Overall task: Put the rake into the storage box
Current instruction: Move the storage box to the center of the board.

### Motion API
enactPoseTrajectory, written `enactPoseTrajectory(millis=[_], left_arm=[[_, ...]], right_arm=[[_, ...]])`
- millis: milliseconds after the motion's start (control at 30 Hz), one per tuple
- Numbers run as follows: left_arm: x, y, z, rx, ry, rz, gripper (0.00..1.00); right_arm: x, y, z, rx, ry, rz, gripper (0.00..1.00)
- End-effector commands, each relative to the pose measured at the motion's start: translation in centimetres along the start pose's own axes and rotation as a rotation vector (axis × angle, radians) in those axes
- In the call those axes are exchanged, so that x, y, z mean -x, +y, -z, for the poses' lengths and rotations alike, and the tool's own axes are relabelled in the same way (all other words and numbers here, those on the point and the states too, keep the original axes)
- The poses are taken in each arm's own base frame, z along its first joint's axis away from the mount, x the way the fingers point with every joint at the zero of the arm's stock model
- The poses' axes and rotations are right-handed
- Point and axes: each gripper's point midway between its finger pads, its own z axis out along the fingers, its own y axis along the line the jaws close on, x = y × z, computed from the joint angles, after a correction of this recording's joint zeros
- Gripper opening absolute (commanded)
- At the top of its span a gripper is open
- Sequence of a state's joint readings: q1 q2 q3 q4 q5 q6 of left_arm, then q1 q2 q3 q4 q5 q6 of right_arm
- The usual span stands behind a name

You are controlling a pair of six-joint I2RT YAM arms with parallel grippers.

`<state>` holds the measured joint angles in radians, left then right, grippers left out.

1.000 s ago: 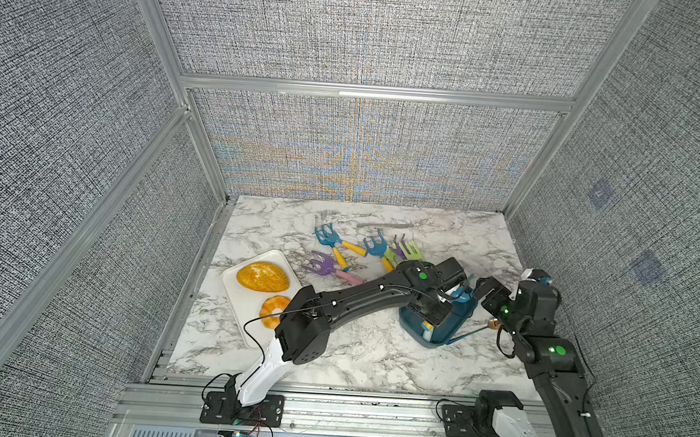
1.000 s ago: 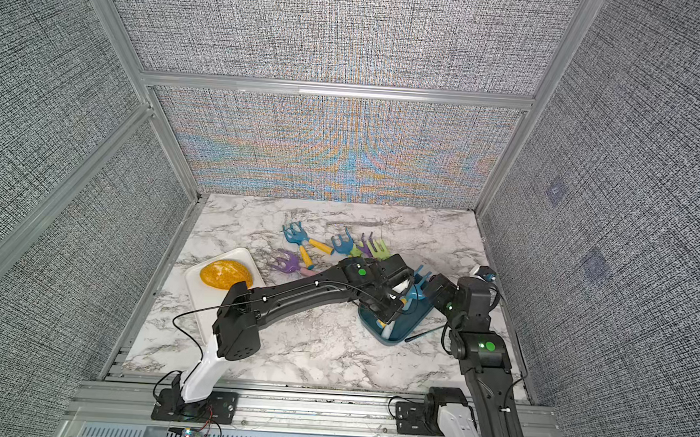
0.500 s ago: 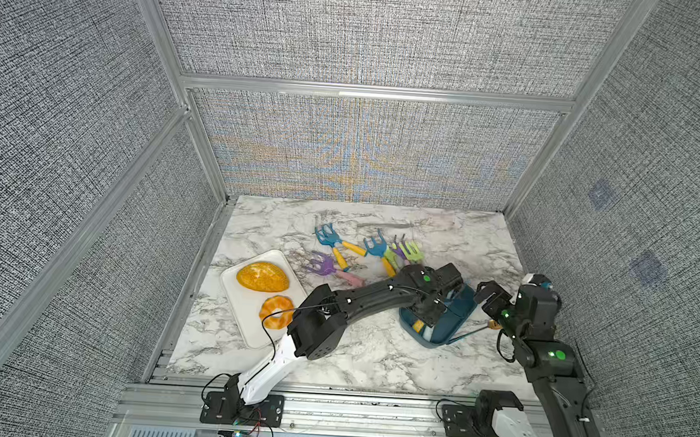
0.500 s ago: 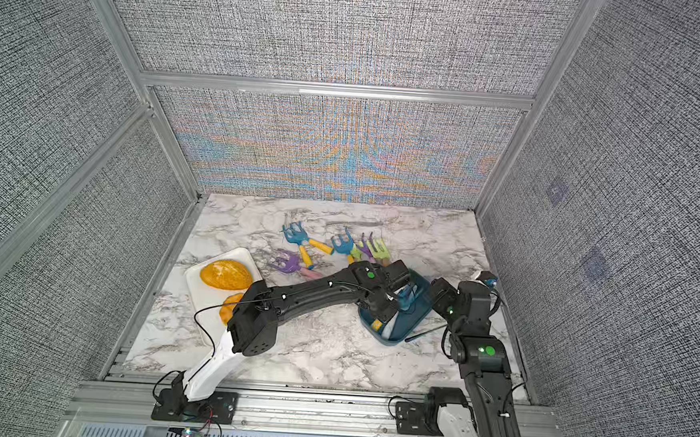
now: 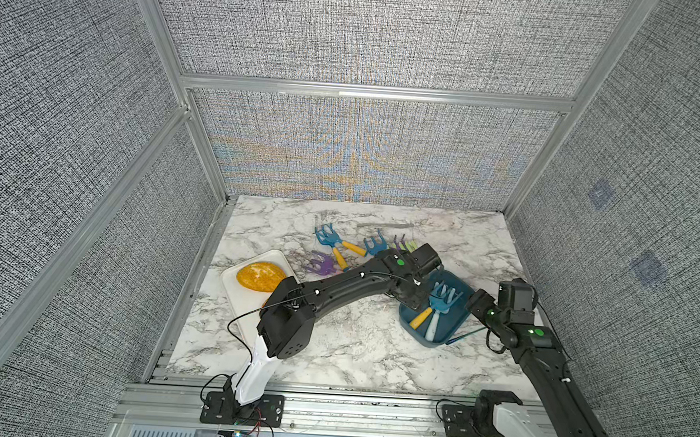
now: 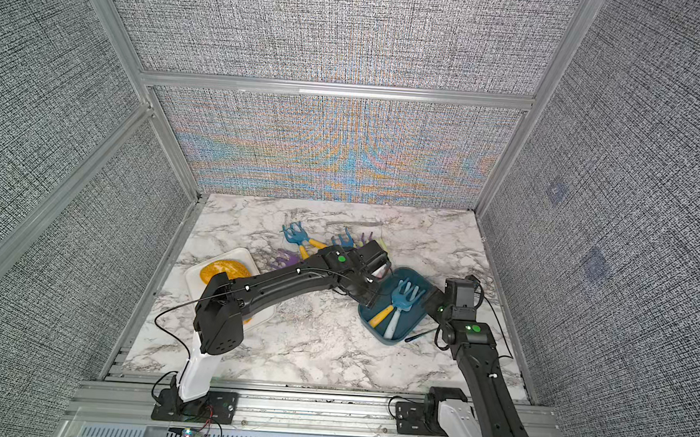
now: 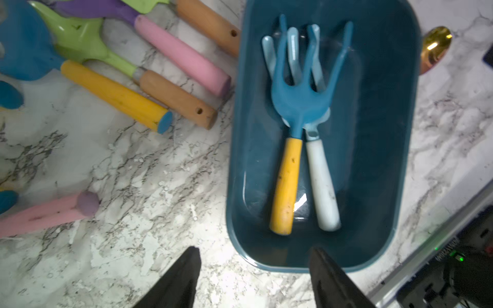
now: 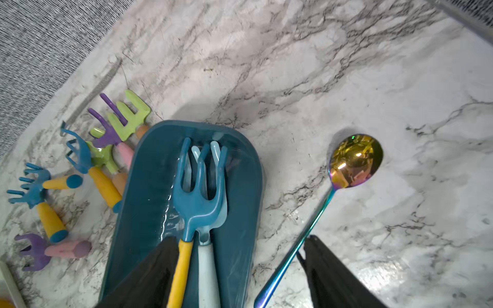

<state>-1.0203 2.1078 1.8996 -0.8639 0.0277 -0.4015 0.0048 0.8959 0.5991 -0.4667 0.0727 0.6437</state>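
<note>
The storage box [image 5: 452, 323] is a dark teal bin right of the table's middle, also seen in the other top view [image 6: 410, 321] and both wrist views [image 7: 386, 133] [image 8: 149, 173]. Inside it lies a blue rake [image 5: 440, 302] [image 7: 286, 181] with a yellow handle, partly on top of a pale blue rake [image 7: 321, 181] with a white handle. My left gripper [image 5: 412, 301] [image 7: 254, 250] hangs open above the box's left end, holding nothing. My right gripper [image 5: 474, 307] [image 8: 240, 240] is open, above the box's right side. Its jaws hang above the box wall and a spoon's handle, with nothing between them.
Several more coloured toy rakes [image 5: 338, 244] lie in a heap behind and left of the box. A white tray [image 5: 239, 306] with orange food pieces [image 5: 259, 276] sits at the left, partly under my left arm. An iridescent spoon [image 8: 354, 157] lies right of the box.
My left gripper has opened and let go of the yellow-handled rake, which now lies in the box. The left arm has moved left a little. The right arm stays beside the box.
</note>
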Motion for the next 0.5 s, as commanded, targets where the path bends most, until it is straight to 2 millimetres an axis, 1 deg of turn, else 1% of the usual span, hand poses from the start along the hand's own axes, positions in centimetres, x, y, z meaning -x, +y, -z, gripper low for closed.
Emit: enactPoseTrajectory(millis=[0, 100, 200, 267, 300, 367, 467], left_arm=[[0.6, -0.4, -0.8, -0.097, 0.004, 0.027, 0.70], [0.9, -0.8, -1.6, -0.144, 0.012, 0.023, 0.70], [0.8, -2.0, -2.3, -0.210, 0.026, 0.020, 0.69], [0.6, -2.3, -2.8, -0.233, 0.037, 0.024, 0.68], [0.4, -2.4, -2.9, -0.242, 0.043, 0.027, 0.67], [-0.1, -2.5, -2.9, -0.256, 0.051, 0.038, 0.66], [-1.3, -2.6, -2.4, -0.284, 0.044, 0.062, 0.65]], right_arm=[[-0.4, 0.1, -1.5, -0.007, 0.024, 0.006, 0.70], [-1.6, -0.5, -3.1, -0.041, 0.083, 0.015, 0.66], [-3.0, -0.6, -4.3, -0.047, 0.131, 0.029, 0.61], [-3.9, -0.2, -4.7, -0.035, 0.153, 0.047, 0.59], [-4.5, 0.1, -4.9, -0.030, 0.163, 0.063, 0.55], [-5.2, 0.7, -5.1, -0.023, 0.181, 0.089, 0.51], [-6.4, 1.2, -5.2, -0.027, 0.209, 0.131, 0.39]])
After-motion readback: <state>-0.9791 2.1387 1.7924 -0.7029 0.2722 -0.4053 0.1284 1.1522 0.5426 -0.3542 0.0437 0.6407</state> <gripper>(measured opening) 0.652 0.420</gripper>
